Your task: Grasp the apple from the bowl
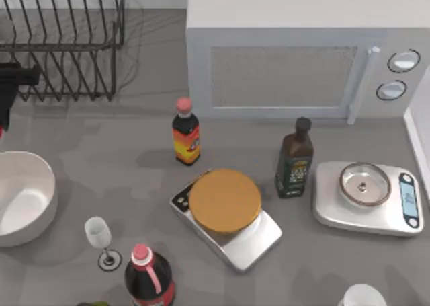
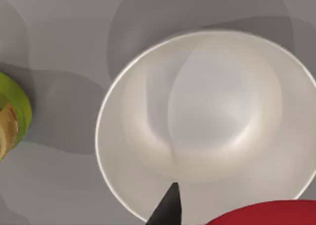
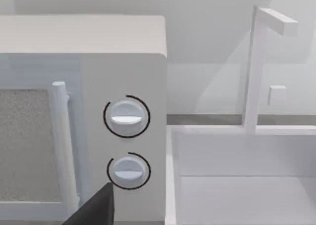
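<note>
The white bowl [image 1: 23, 195] sits at the table's left edge, and its smooth inside [image 2: 212, 111] holds nothing. The red apple [image 2: 276, 214] hangs above the bowl's rim, close under the left wrist camera. My left gripper [image 2: 247, 219] is shut on it, with one dark fingertip [image 2: 168, 207] showing beside the fruit. Dark parts of the left arm [image 1: 9, 81] reach in at the left edge, behind the bowl. One dark fingertip [image 3: 96, 210] of my right gripper shows in front of the microwave's knobs [image 3: 127, 117].
A wire dish rack [image 1: 64, 37] stands back left and a white microwave [image 1: 295, 50] at the back. Two bottles [image 1: 185, 132] [image 1: 295, 159], an orange disc [image 1: 224, 200] on a scale, a steel-dish scale [image 1: 366, 195], a wine glass [image 1: 101, 239] and a cola bottle [image 1: 148, 276] crowd the middle.
</note>
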Motion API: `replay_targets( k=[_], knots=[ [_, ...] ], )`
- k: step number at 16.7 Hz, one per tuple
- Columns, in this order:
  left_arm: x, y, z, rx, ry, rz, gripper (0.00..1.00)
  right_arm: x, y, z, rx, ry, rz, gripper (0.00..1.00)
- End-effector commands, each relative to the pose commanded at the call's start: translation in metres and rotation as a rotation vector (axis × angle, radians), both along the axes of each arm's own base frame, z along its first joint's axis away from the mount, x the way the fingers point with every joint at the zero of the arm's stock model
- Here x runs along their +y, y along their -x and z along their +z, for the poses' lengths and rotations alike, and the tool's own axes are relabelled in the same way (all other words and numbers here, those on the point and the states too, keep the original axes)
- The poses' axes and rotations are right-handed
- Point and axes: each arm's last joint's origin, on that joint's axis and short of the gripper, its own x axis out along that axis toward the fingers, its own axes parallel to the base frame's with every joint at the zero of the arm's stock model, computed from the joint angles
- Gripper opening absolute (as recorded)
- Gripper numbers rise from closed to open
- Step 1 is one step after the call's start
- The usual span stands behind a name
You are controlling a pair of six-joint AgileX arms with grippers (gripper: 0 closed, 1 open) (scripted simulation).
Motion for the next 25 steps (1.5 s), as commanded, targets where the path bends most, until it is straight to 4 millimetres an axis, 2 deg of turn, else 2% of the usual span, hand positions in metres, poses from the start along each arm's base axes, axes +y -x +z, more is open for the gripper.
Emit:
replay_targets(
  k=[3, 6, 8, 11, 13, 15, 17, 20, 23, 25],
  knots=[
    [0.0, 0.014, 0.057, -0.008, 0.0, 0.0, 0.0, 0.0, 0.0, 0.0, 0.0, 0.0, 0.0, 1.0],
    [0.0, 0.03, 0.091, -0.03, 0.0, 0.001, 0.0, 0.0, 0.0, 0.0, 0.0, 0.0, 0.0, 1.0],
    [0.0, 0.035, 0.1, -0.038, 0.0, 0.001, 0.0, 0.0, 0.0, 0.0, 0.0, 0.0, 0.0, 1.0],
    [0.0, 0.035, 0.1, -0.038, 0.0, 0.001, 0.0, 0.0, 0.0, 0.0, 0.0, 0.0, 0.0, 1.0],
    [0.001, 0.033, 0.098, -0.034, 0.0, 0.004, 0.0, 0.0, 0.0, 0.0, 0.0, 0.0, 0.0, 1.0],
    [-0.01, 0.023, 0.092, -0.028, 0.001, 0.004, 0.0, 0.0, 0.0, 0.0, 0.0, 0.0, 0.0, 1.0],
    [-0.036, 0.005, 0.078, -0.017, 0.002, 0.005, 0.0, 0.0, 0.0, 0.0, 0.0, 0.0, 0.0, 1.0],
    [-0.102, -0.018, 0.049, -0.001, 0.002, 0.006, 0.0, 0.0, 0.0, 0.0, 0.0, 0.0, 0.0, 1.0],
    [-0.171, -0.025, 0.017, 0.007, -0.001, 0.007, 0.0, 0.0, 0.0, 0.0, 0.0, 0.0, 0.0, 1.0],
    [-0.197, -0.026, 0.002, 0.008, -0.001, 0.007, 0.0, 0.0, 0.0, 0.0, 0.0, 0.0, 0.0, 1.0]
  ],
)
